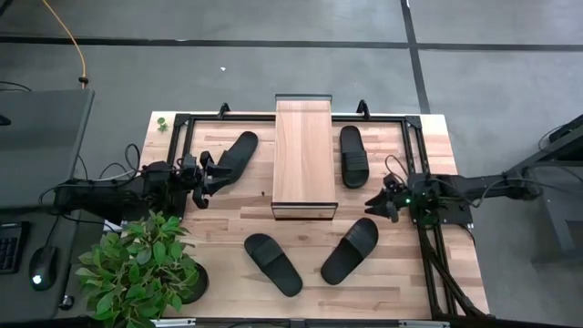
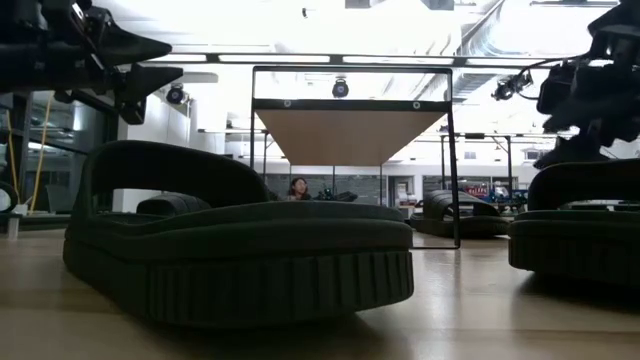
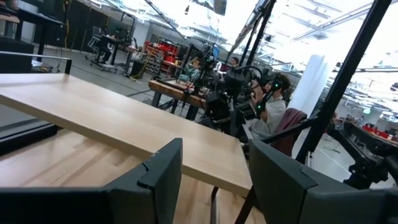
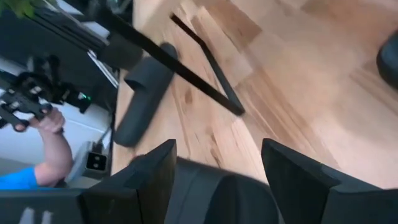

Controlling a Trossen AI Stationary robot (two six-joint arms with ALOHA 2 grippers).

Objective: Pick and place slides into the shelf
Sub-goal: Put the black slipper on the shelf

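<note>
On the table [image 1: 228,228], a slide [image 1: 233,157] lies just beside the left claw [image 1: 208,176].

Four black slides are laid flat on the table around the upright wood-topped shelf [image 1: 305,157]: far left [image 1: 235,157], far right [image 1: 353,156], near left [image 1: 272,263], near right [image 1: 350,251].

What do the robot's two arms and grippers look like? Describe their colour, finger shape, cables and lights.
Both arms are dark, jointed and trailed by black cables. The left gripper and right gripper each have two flat, angular dark fingers. Small green lights glow near the right wrist.
</note>
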